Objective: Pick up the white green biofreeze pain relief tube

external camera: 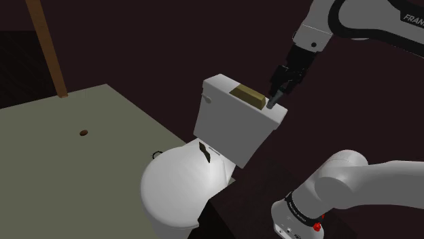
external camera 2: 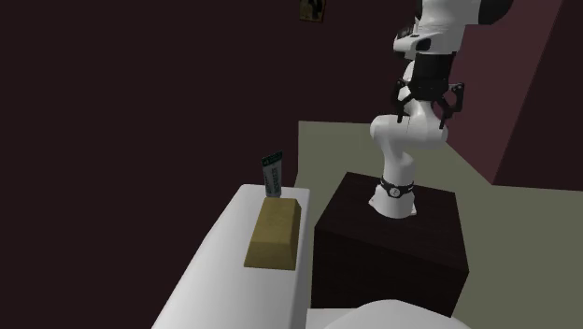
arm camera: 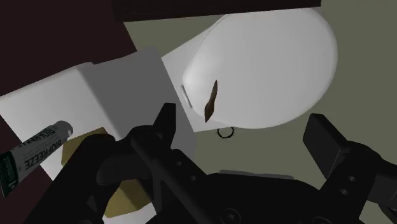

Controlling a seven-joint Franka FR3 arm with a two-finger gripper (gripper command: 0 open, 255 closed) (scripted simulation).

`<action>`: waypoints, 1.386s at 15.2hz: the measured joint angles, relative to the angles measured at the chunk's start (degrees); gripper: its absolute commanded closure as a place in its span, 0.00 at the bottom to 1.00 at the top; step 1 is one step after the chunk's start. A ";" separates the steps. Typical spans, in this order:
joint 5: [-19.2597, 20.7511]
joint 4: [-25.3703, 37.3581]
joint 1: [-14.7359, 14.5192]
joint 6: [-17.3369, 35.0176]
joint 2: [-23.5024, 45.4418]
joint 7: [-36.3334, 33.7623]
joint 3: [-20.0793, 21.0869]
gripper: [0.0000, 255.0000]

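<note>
High up and off to the side of the white toilet tank (external camera: 231, 132), the black gripper (external camera: 276, 95) is hovering with its two fingers standing apart and clasping nothing. Seen from the wrist, the white tube (arm camera: 39, 150) with a green end is showing the word BIOFREEZE and sitting beside one finger (arm camera: 165, 122), outside the gap between the two. From the second exterior view the tube (external camera 2: 272, 175) is standing upright at the far end of the tank's top, just behind a tan block (external camera 2: 275, 234) lying flat there. Beyond the tank, the rounded white toilet lid (external camera: 173, 187) is closing the bowl above an olive-grey floor (external camera: 61, 136)
</note>
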State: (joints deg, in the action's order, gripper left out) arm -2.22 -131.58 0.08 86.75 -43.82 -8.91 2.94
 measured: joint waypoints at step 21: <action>7.84 2.38 9.13 25.73 17.34 10.36 -16.38 0.00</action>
State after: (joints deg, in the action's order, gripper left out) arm 5.62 -129.19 9.21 112.48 -26.47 1.45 -13.44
